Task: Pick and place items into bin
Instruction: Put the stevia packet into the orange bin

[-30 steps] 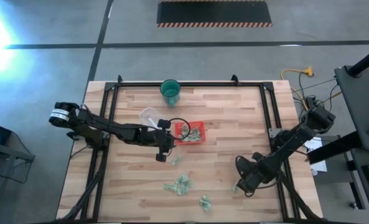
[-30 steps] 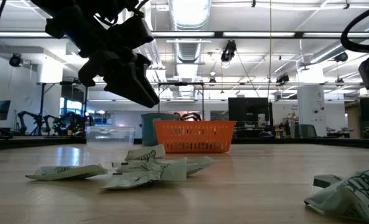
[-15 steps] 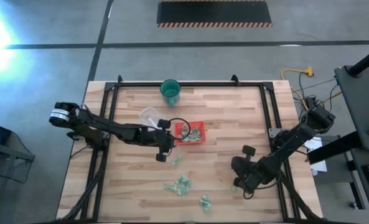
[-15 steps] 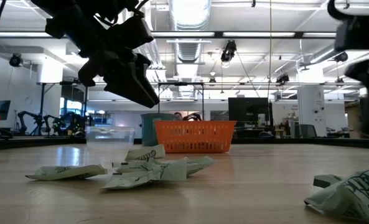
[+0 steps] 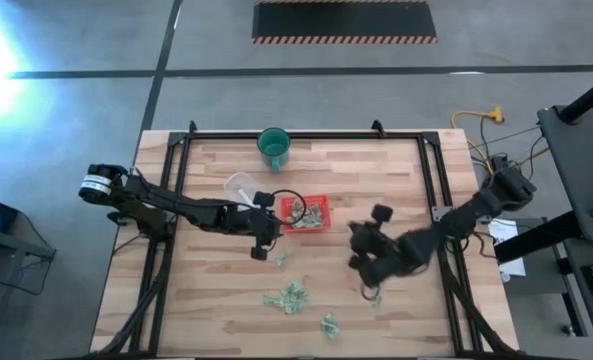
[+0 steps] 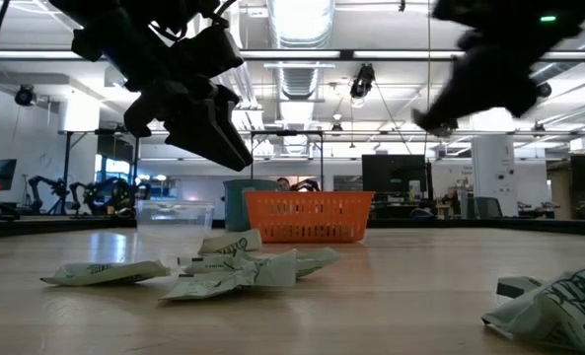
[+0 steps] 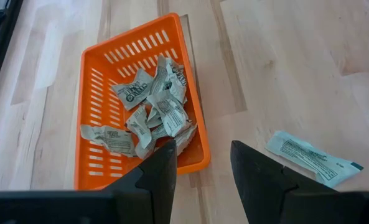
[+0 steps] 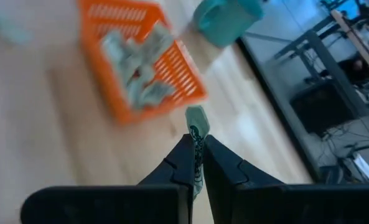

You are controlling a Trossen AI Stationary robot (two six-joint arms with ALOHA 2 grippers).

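Right gripper [image 8: 196, 163] pinches one wrapper [image 8: 197, 124]; red tray [image 8: 148, 62] lies ahead.
Left gripper [image 7: 200, 171] hovers empty, parted, directly over the tray's near edge.

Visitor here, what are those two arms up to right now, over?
Right gripper shut on a wrapper, airborne near the red tray. Left gripper open, hovering at the tray's edge. Loose wrappers remain on the table. Path clear.

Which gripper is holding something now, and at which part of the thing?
The right gripper pinches one pale-green wrapper piece at its lower end; the upper end sticks out past the fingertips. The left gripper is open and holds nothing.
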